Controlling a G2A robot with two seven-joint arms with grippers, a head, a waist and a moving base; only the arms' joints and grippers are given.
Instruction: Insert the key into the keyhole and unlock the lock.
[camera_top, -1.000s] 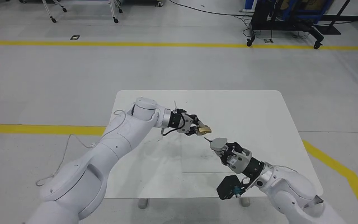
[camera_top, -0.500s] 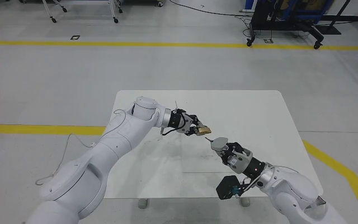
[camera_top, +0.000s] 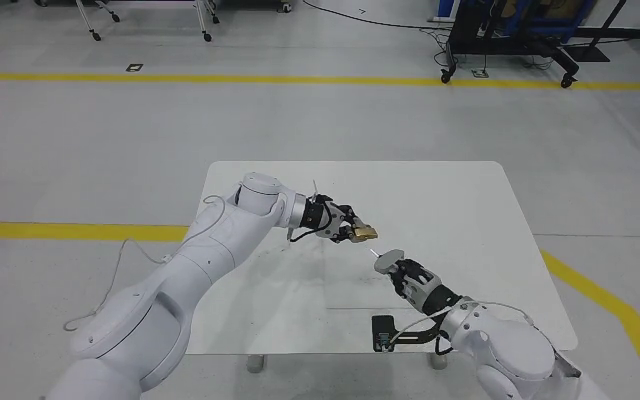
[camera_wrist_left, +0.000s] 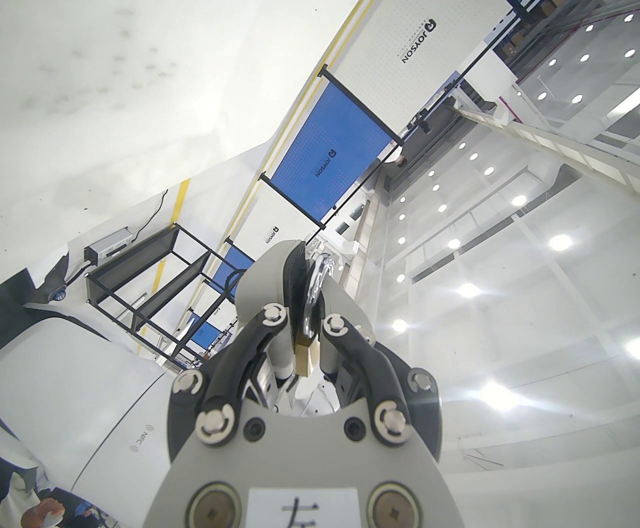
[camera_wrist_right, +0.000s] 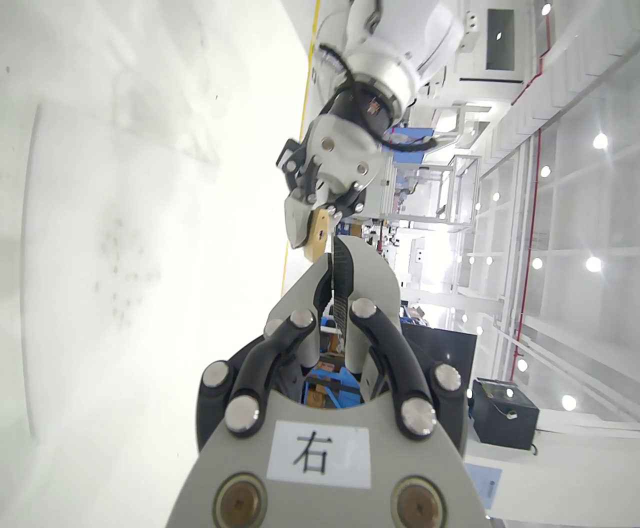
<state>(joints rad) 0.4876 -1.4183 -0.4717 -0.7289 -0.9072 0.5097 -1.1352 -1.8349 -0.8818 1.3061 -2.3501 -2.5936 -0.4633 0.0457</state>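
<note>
Left wrist view: the left gripper (camera_wrist_left: 311, 270) stands closed tight on the brass lock (camera_wrist_left: 306, 352), its pads pinching the brass body at the fingertips. From the top view, the same left gripper (camera_top: 350, 230) holds the lock (camera_top: 364, 233) above the middle of the white table (camera_top: 450, 195), brass body pointing toward the other arm. In the right wrist view, the right gripper (camera_wrist_right: 336, 250) has its jaws pressed together, and the lock (camera_wrist_right: 317, 239) hangs just beyond its fingertips in the grasp of the left gripper (camera_wrist_right: 307, 220). From above, the right gripper (camera_top: 390, 260) pinches the key (camera_top: 374, 252), a thin sliver jutting from its fingertips toward the lock, near it but apart from it, both held off the tabletop.
</note>
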